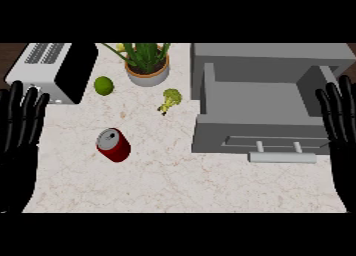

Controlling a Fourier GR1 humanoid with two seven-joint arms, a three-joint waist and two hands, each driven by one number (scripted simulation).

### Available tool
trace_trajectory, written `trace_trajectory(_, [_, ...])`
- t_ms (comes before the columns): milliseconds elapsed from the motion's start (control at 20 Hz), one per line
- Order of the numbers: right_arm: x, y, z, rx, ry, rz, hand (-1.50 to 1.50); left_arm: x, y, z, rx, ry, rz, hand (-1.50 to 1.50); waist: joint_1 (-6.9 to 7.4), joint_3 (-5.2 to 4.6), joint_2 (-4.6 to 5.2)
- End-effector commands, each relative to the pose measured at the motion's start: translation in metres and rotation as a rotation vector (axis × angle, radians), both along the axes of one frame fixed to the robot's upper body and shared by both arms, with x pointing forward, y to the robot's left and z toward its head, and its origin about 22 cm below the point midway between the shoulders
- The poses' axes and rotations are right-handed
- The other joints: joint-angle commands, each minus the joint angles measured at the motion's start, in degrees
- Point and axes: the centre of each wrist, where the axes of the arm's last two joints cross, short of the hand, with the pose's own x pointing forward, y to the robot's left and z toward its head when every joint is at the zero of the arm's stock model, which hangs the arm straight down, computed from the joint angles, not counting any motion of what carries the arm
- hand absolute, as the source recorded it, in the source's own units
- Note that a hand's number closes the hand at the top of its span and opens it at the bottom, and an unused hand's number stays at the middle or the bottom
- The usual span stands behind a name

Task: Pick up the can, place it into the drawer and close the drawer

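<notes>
Pale marbled table (173,180) fills the view, dark floor at the far corners

Can (113,145): red, standing upright, silver top facing up, left of centre on open table. Nothing touches it. It stands on its base, so a grasp across the body looks the likeliest approach.

Drawer (258,100): grey, at the right, pulled out with its inside showing and nothing seen in it, bar handle (282,157) on the near front. Open like this it is ready to take the can; closing would come last.

Clutter along the back, well apart from the can: toaster (55,70) at far left, lime (103,85), potted plant (146,62), broccoli (170,100) nearest the drawer's left wall.

Left hand (15,130): at the left edge, fingers straight and spread, pointing up, holding nothing, resting. It is the nearer one to the can.

Right hand (347,130): at the right edge beside the drawer, the same flat open pose, touching nothing that I can see.

Pick-up not yet begun
</notes>
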Motion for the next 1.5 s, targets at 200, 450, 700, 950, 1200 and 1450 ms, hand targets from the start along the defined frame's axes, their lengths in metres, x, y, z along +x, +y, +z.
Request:
trace_trajectory(200, [0.0, 0.0, 0.016, -0.012, -0.062, -0.026, -1.5, 0.002, -0.067, -0.003, 0.019, -0.054, -0.029, -1.5, -0.89, 1.48, 2.3])
trace_trajectory(450, [-0.01, -0.013, -0.025, 0.025, 0.286, -0.124, -1.5, 0.017, -0.054, -0.022, 0.056, 0.35, 0.139, -1.5, -1.68, 1.56, 2.37])
trace_trajectory(700, [-0.023, -0.031, -0.041, 0.022, 0.3, -0.149, -1.5, -0.009, -0.064, -0.006, 0.056, 0.389, 0.141, -1.5, -0.74, 1.5, 2.24])
trace_trajectory(950, [-0.019, -0.04, -0.04, 0.015, 0.302, -0.147, -1.5, -0.011, -0.061, -0.003, 0.046, 0.391, 0.148, -1.5, -0.71, 1.48, 2.29])
trace_trajectory(1200, [-0.037, -0.042, -0.052, 0.019, 0.292, -0.138, -1.5, 0.01, -0.071, -0.003, 0.002, 0.418, 0.21, -1.5, -0.95, 1.49, 2.31])
trace_trajectory(1450, [-0.039, -0.043, -0.04, 0.016, 0.293, -0.149, -1.5, 0.001, -0.062, -0.007, 0.0, 0.432, 0.225, -1.5, -0.81, 1.48, 2.29])
